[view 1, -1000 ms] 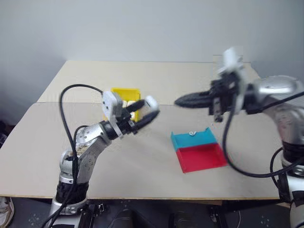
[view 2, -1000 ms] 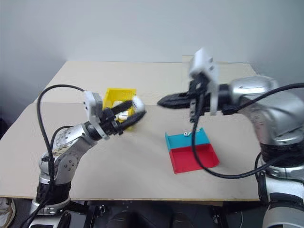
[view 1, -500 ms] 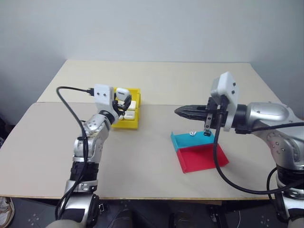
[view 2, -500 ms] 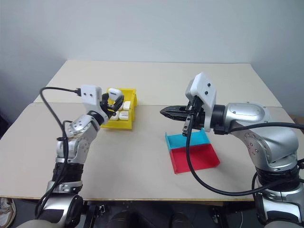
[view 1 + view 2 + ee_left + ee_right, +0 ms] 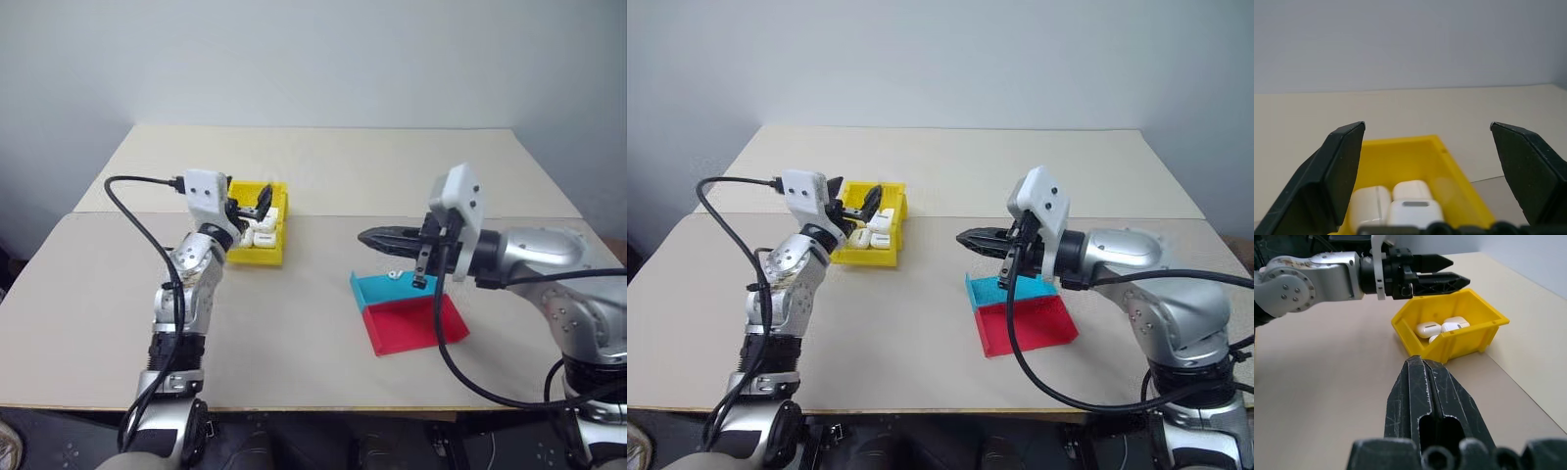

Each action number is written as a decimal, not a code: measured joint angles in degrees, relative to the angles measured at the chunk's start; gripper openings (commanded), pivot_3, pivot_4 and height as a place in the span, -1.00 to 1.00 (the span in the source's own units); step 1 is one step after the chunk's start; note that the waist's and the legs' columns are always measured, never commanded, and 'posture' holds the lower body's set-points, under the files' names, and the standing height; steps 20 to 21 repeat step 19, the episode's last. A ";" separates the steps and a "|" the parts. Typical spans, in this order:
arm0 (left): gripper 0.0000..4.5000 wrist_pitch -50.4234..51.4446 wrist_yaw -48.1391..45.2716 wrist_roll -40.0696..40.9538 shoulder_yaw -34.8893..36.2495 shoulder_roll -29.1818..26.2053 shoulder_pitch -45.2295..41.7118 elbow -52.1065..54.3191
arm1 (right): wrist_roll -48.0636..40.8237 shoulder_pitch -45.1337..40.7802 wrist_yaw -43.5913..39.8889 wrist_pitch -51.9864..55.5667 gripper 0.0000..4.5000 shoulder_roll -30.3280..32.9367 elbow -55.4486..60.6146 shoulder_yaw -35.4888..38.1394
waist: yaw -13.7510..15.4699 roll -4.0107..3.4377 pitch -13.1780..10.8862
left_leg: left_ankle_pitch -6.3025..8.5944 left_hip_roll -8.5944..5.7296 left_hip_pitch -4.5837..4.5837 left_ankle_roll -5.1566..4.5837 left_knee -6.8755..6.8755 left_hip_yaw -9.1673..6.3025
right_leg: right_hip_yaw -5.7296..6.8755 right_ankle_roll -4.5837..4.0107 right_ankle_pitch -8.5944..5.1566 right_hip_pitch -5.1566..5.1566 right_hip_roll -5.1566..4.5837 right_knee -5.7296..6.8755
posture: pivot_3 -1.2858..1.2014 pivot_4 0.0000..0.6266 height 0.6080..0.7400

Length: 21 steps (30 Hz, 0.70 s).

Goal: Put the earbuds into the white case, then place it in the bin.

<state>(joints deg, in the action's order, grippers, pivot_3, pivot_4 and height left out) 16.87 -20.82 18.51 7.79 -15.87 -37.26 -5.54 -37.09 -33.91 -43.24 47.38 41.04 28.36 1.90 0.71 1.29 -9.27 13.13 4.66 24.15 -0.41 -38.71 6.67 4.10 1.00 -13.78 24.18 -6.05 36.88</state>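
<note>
The yellow bin (image 5: 263,250) stands on the table's left half with several white cases (image 5: 1442,326) lying inside. My left gripper (image 5: 253,202) hovers just over the bin's near end, open, with nothing between its fingers (image 5: 1344,164). Which case is the task's own I cannot tell. A tiny white earbud (image 5: 395,275) lies on the cyan half of the tray (image 5: 421,323). My right gripper (image 5: 364,236) is shut and empty, pointing left above the tray's far left corner.
The cyan-and-red tray sits right of centre near the front edge. A seam (image 5: 333,215) runs across the tabletop behind the bin. Black cables loop from both wrists. Bare table lies between bin and tray.
My left gripper reached over the bin and opened; the white case it held now lies inside. My right arm sank a little toward the tray.
</note>
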 measured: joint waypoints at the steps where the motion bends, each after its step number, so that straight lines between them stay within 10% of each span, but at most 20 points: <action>1: 0.99 1.23 -3.11 1.45 -0.54 -1.08 -0.30 0.60 | 1.13 0.71 0.06 -1.33 -1.00 -0.16 -0.41 -0.75 | 0.01 0.00 0.00 | -0.01 -0.01 0.00 0.01 0.00 0.01 | 0.00 0.00 0.00 0.00 0.00 -0.01 | 0.03 -0.52 1.00; 13: 0.99 24.86 -26.68 20.09 7.40 -30.66 18.21 27.16 | 6.74 10.60 -0.25 -9.18 -1.00 0.39 1.78 -0.27 | -1.07 -0.01 0.00 | -0.04 0.06 -0.10 0.08 0.17 -0.04 | -0.08 0.04 -0.03 0.04 0.02 -0.01 | 0.03 -0.52 1.00; 21: 0.99 34.63 -18.74 29.76 19.45 -31.58 29.42 41.53 | 4.49 16.22 -2.06 -9.59 -1.00 2.86 4.14 5.00 | -0.29 0.00 -0.01 | -0.01 0.04 -0.22 0.05 0.22 -0.13 | -0.14 0.03 -0.03 -0.04 0.00 -0.01 | 0.03 -0.52 1.00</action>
